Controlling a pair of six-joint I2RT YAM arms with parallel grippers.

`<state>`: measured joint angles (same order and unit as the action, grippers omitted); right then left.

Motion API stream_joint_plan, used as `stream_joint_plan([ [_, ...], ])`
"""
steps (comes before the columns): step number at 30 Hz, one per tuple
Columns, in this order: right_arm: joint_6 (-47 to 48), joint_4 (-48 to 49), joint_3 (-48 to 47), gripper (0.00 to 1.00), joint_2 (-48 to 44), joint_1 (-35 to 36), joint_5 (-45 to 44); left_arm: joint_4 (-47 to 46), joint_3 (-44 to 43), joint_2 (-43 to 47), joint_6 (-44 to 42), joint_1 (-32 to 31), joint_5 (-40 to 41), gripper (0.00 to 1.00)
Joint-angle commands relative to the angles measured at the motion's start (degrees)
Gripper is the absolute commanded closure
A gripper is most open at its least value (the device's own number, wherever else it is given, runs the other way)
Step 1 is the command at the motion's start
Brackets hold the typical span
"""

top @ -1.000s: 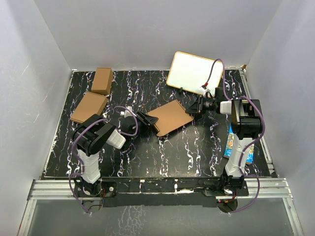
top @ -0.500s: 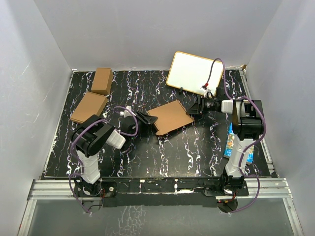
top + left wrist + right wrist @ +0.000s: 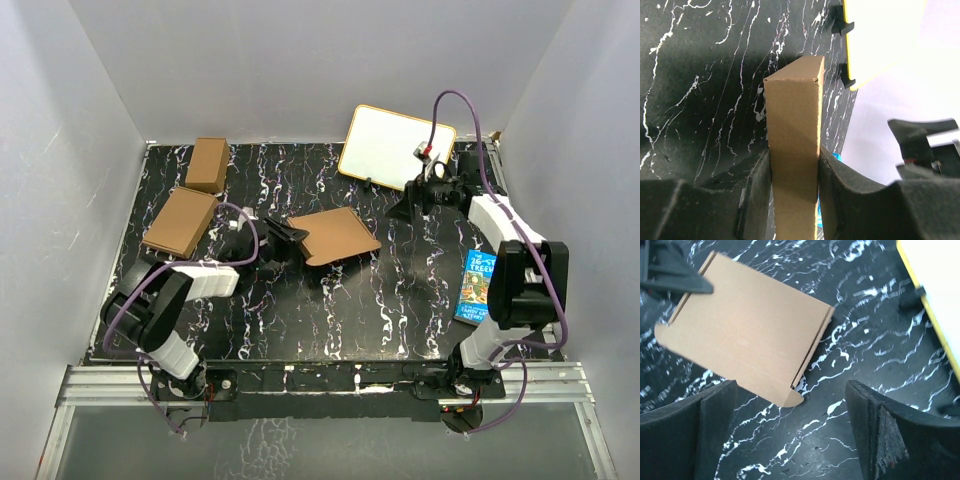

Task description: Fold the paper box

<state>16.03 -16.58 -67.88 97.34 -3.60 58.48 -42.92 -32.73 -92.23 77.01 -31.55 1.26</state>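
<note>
Now the left gripper (image 3: pixel 287 238) is pinching the left edge of the paper box (image 3: pixel 338 238), which is held closed in the air over mid-table. The right gripper (image 3: pixel 420 196) is hovering wide apart and empty. Folding looks nearly done; tucking the protruding corner tab probably comes next.

A black table top (image 3: pixel 400 300) veined with white, like marble, sat between pale grey walls (image 3: pixel 300 70). Two brown cartons lay at its far left: a small squarish carton (image 3: pixel 208 164) by the back wall and a larger carton (image 3: pixel 181 221) just in front of it. A yellow-framed white board (image 3: pixel 395 145) stood tilted on black feet at the far right. A blue booklet (image 3: pixel 479 287) lay flat near the right edge.
</note>
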Motion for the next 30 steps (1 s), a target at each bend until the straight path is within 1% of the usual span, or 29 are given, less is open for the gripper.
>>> stream_joint_plan([
  [1,25.5,-8.5,0.3,0.01,-7.8,5.6,2.8,21.0,-7.3,5.5,2.8,1.2,-2.5,0.77],
  [3,33.0,-7.1,4.7,0.01,-12.1,9.3,2.0,28.7,-10.6,6.1,3.6,2.0,-4.2,0.77],
  [5,37.0,-2.3,9.9,0.01,-16.6,13.0,0.2,33.7,-12.8,6.6,4.8,2.8,-6.1,0.77],
  [8,40.1,1.2,13.4,0.01,-19.5,18.8,-5.4,38.1,-14.5,7.8,6.8,3.9,-8.1,0.77],
  [10,40.0,4.0,14.3,0.01,-19.9,21.8,-9.5,40.3,-15.5,8.8,7.9,4.4,-8.6,0.77],
  [12,39.0,8.7,16.1,0.01,-20.2,24.5,-14.9,41.5,-16.2,9.5,8.6,5.0,-9.1,0.77],
  [17,38.4,16.7,19.1,0.03,-18.7,32.4,-26.1,43.7,-18.4,9.8,10.1,6.0,-11.0,0.76],
  [20,37.9,22.7,20.9,0.06,-17.4,35.8,-32.8,44.0,-19.1,9.5,10.9,6.3,-12.1,0.77],
  [26,38.8,28.4,23.0,0.16,-14.9,39.9,-38.6,44.1,-19.6,9.9,11.8,6.7,-12.8,0.77],
  [30,39.3,31.5,23.8,0.25,-13.1,41.8,-41.8,44.4,-20.1,10.0,11.7,6.7,-13.1,0.76],
])
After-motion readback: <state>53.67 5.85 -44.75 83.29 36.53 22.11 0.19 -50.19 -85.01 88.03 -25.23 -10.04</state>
